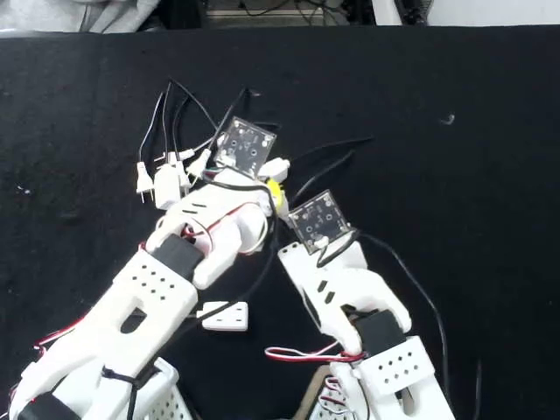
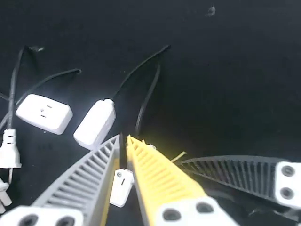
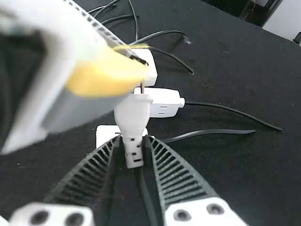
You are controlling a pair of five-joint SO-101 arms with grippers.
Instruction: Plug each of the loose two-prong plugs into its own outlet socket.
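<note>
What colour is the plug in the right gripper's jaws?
White plug, clearest in the right wrist view.

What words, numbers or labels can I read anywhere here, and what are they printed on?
None can be read. The white outlet socket, the white plug in the right gripper and the arm shells show no legible print; any marks on the dark circuit boards are too small to read.

One white plug is cut off by the left wrist view's edge. An outlet socket is partly hidden behind the gripped plug.
</note>
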